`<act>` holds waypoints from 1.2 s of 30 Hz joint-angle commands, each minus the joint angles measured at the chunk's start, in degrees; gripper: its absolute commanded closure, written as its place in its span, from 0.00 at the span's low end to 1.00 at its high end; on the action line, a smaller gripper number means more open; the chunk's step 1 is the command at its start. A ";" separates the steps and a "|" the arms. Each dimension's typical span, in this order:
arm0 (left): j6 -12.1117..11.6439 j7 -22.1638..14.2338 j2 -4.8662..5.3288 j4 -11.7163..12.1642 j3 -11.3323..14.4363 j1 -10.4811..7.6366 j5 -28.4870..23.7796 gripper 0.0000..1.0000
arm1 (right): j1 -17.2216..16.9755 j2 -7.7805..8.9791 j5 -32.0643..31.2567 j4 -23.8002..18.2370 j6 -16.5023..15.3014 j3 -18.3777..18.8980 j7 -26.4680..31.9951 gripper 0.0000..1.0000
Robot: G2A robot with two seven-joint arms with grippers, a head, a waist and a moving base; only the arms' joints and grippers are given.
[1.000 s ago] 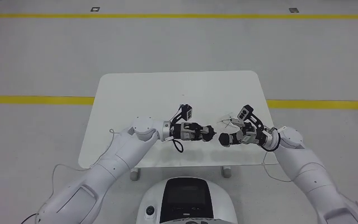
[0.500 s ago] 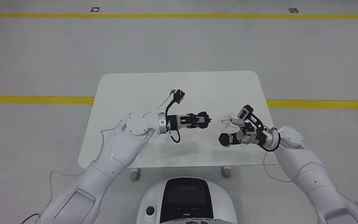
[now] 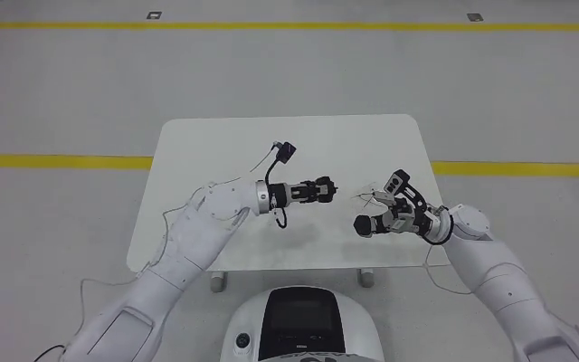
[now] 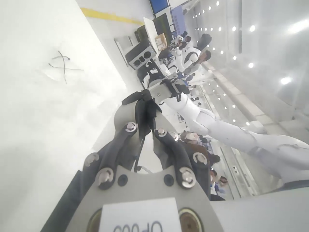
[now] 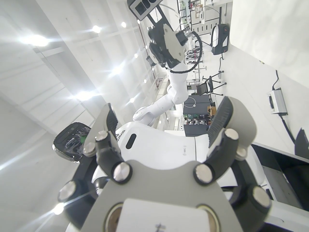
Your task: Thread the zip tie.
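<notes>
Presently both end effectors hang over the right-of-middle part of the worktop [image 3: 226, 145], apart from each other, well away from its far and left edges and closer to the near edge. Left end effector [image 3: 331, 189]: fingers pressed together; cannot tell whether they pinch anything. Right end effector [image 3: 360, 226]: fingers spread wide. Zip ties [image 4: 62, 65] lie flat on the worktop just beyond the right end effector. They are thin strands crossing one another, their long axes at differing angles.
</notes>
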 commanded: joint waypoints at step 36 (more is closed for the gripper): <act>0.00 6.06 0.11 -3.30 -0.05 1.09 5.91 1.00 | -7.54 2.98 -10.68 -9.45 1.57 9.96 -14.75 0.00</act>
